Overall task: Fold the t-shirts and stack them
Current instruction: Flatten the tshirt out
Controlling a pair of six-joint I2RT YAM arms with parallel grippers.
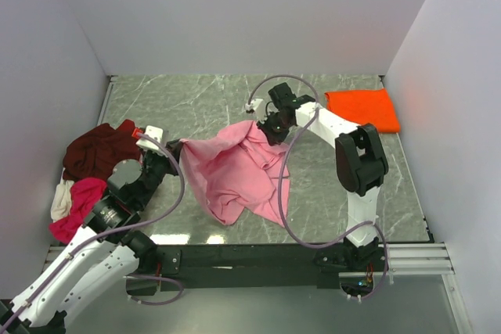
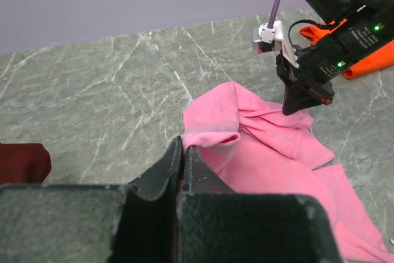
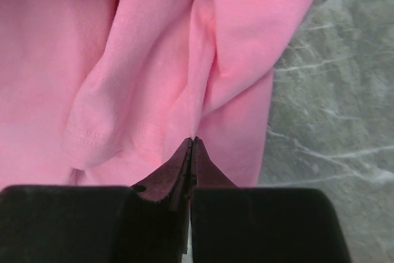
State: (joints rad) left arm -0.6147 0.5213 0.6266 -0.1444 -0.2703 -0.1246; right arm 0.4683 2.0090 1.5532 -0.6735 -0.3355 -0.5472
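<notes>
grey marbled table (image 1: 196,99), pale walls around it. the left gripper (image 1: 174,149) is clamped tight on a corner of the pink t-shirt (image 1: 239,170), which lies rumpled mid-table. the right gripper (image 1: 270,132) is pinched closed on a fold at the shirt's far edge; its wrist view hides how much cloth is caught. the orange t-shirt (image 1: 362,109) lies folded far right. the maroon t-shirt (image 1: 94,150) is heaped left. only the overhead view shows the magenta-red t-shirt (image 1: 78,205) and cream t-shirt (image 1: 61,199) beside it.

Robot lab cell: plain white walls (image 1: 235,13) (three-sided) around marble-look tabletop (image 1: 196,107)
</notes>
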